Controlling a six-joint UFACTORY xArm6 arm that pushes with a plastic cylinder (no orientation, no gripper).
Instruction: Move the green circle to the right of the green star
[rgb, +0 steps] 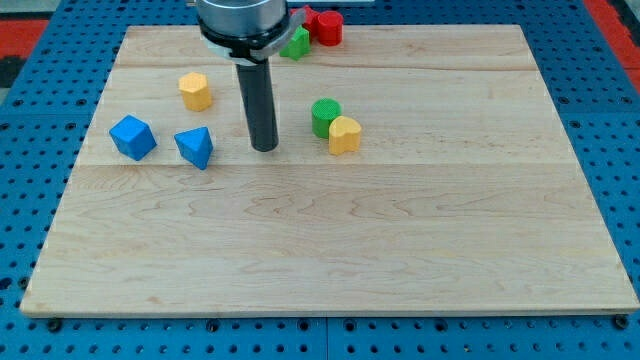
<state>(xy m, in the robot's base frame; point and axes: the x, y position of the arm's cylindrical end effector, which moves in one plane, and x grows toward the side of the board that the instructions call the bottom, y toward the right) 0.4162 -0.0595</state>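
Note:
The green circle (325, 115) stands on the wooden board (330, 240) right of centre in the upper half, touching a yellow heart (344, 134) at its lower right. The green star (296, 43) lies at the view's top, partly hidden behind the arm's body. My tip (265, 148) rests on the board to the left of the green circle, apart from it, and to the right of the blue triangle (195, 147).
A red block (325, 26) sits at the top edge just right of the green star. A yellow hexagon (195, 91) and a blue cube (132, 137) lie at the view's left. The arm's body (242, 25) hangs over the top centre.

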